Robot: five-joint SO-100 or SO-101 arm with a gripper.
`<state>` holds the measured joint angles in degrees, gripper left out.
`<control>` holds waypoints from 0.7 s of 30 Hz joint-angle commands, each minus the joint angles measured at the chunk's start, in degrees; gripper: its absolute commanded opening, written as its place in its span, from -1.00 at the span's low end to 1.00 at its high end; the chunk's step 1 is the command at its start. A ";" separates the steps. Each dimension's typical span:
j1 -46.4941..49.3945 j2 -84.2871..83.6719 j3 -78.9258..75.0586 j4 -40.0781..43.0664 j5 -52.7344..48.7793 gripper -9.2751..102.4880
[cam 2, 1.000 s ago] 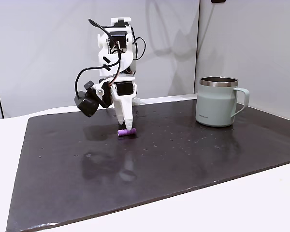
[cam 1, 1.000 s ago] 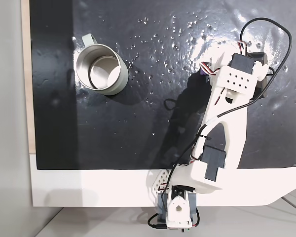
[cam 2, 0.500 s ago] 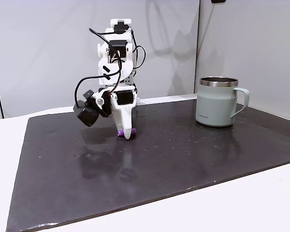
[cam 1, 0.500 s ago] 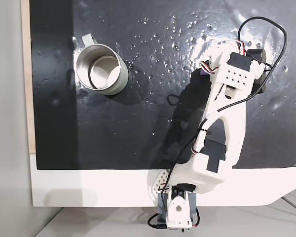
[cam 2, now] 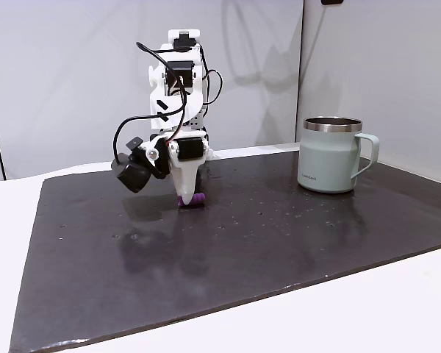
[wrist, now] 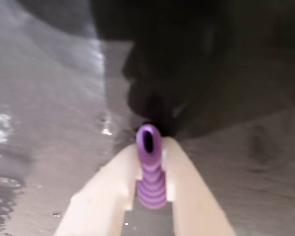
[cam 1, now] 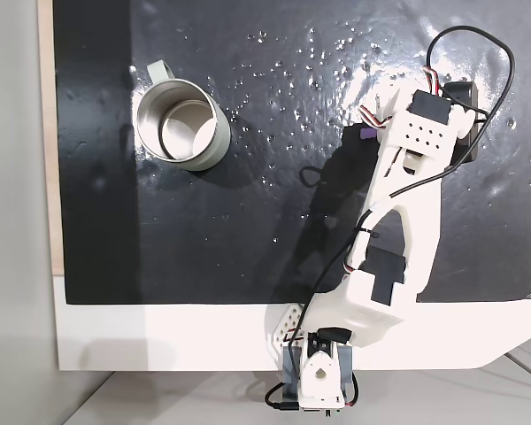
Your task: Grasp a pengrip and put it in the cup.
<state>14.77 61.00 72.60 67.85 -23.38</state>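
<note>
A black mat [cam 1: 274,230] covers most of a white table [cam 1: 159,341], its glossy surface speckled with bright glints; from the low side camera the same mat [cam 2: 279,243] reads as a dark sheet running back to a pale wall [cam 2: 59,73]. The white arm [cam 1: 398,221] rises from its base at the bottom edge of the top-down fixed view and reaches up to the right part of the mat, black cables looping round its upper joints; in the side fixed view the arm [cam 2: 175,95] is folded over itself, nose down to the mat. The cup [cam 1: 181,124], a silver-grey metal mug, stands upright in the upper left of the top-down view, its loop handle toward the top left, well apart from the arm; its shiny inside holds nothing. In the side view the cup [cam 2: 331,156] stands at the right with its handle to the right. The gripper [wrist: 150,167] is clamped on the pengrip [wrist: 150,169]: in the wrist view its two cream fingers [wrist: 103,196] press the ribbed purple tube from both sides, the open end poking out beyond the tips. In the side view the gripper [cam 2: 185,198] is down at the mat with the pengrip [cam 2: 194,199] at its tip; whether the tube touches the mat cannot be told. From above, a bit of the pengrip [cam 1: 366,134] shows beside the wrist.
</note>
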 commanded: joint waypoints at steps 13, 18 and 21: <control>-2.64 16.35 -11.87 16.17 3.69 -0.83; -3.60 25.40 -12.74 22.15 4.57 -0.83; -3.96 29.97 -13.27 24.70 4.57 -0.83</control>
<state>11.69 83.67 65.04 90.18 -19.42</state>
